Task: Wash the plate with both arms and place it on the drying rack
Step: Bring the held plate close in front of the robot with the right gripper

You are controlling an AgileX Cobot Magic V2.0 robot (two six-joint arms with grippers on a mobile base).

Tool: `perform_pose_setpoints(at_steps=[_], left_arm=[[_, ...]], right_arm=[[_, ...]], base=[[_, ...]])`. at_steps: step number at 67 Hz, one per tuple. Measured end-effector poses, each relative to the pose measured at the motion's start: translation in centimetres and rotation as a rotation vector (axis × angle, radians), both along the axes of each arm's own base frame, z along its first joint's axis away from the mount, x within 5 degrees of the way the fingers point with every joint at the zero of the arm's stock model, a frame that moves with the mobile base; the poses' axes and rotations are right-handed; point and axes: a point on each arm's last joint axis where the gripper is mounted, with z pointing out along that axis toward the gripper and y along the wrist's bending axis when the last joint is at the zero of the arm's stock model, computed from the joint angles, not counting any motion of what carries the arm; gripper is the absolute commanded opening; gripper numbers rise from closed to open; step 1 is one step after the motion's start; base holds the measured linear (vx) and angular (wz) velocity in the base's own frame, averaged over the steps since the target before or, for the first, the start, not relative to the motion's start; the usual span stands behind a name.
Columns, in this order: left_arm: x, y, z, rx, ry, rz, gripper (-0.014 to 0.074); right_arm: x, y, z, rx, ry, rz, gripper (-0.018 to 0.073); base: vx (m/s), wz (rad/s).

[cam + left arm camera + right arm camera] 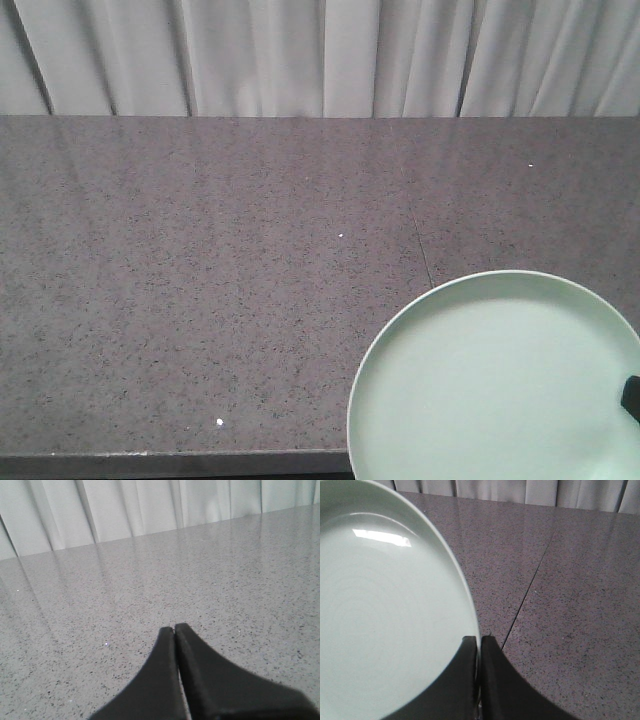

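Across the front view, a speckled grey stone worktop, backed along the far side by a pale pleated curtain. At the near right, a round mint-green plate, plain and smooth with a low raised rim, cut off by the right and near borders of that view and overlapping the worktop's near edge; held up in the air, well above the stone. Gripped at its right rim by the right tool, seen in the front view only as a small black piece at the plate's right edge. From the right wrist view, narrowly closed on the rim, with one black finger lying over the plate's inner face and the other outside the edge, above bare stone. Just beyond the far rim, a thin dark seam running away across the worktop toward the curtain. Near the worktop's near edge, left of the plate and well apart from it, a small white speck. From the left wrist view, the left tool closed tip to tip with nothing between the fingers, over bare speckled stone, pointing toward the curtain
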Motion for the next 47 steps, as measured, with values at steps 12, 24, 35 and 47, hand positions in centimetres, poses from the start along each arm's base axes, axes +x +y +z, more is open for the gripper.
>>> perform_pose_setpoints(at_steps=[12,24,35,47], left_arm=[[0.0,0.0,0.0,0.0,0.0,0.0,-0.0006],[0.0,0.0,0.0,0.0,0.0,0.0,-0.0006],[0.0,0.0,0.0,0.0,0.0,0.0,-0.0006],[0.0,0.0,0.0,0.0,0.0,0.0,-0.0006]], right_arm=[[0.0,0.0,0.01,0.0,-0.001,0.0,-0.0004],[0.0,0.0,0.01,0.0,-0.001,0.0,-0.0004],[0.0,0.0,0.01,0.001,-0.001,0.0,-0.0004],[0.0,0.0,0.01,0.001,-0.001,0.0,-0.0004]], base=[[0.0,0.0],[-0.01,0.04],[-0.04,0.11],[-0.05,0.19]])
